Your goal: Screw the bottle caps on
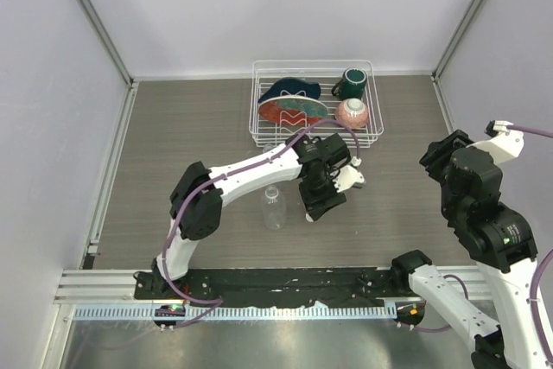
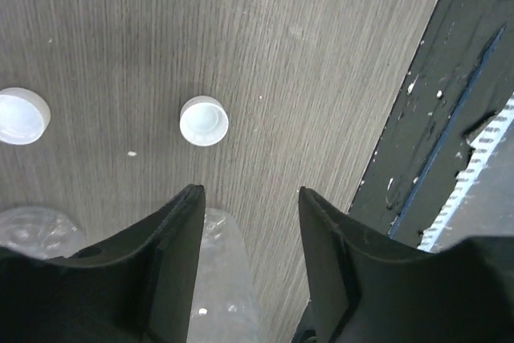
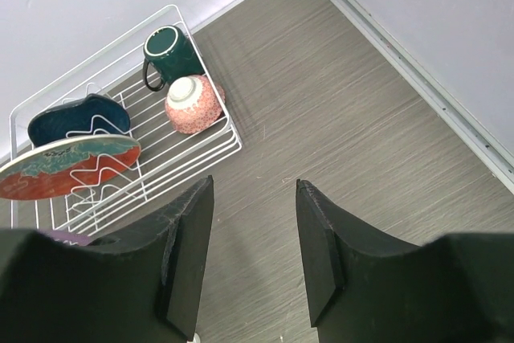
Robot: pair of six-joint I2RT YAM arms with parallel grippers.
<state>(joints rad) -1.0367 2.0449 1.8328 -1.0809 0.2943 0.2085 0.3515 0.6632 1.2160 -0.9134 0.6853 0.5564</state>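
Bottle [image 2: 221, 279]: clear, standing just beside the left gripper [image 2: 250, 192], not between its parted fingers.
Right gripper [image 3: 254, 182]: fingers parted, empty, well apart from the work.
Caps: first cap [image 2: 204, 120] and second cap [image 2: 20, 116] loose on the table [image 2: 321, 78], neither fitted.
Neighbour bottle [image 1: 274, 207]: upright, just beside the left arm.
Hazard: any one-sided contact may tip or skid the light bottle into its neighbour or the caps.
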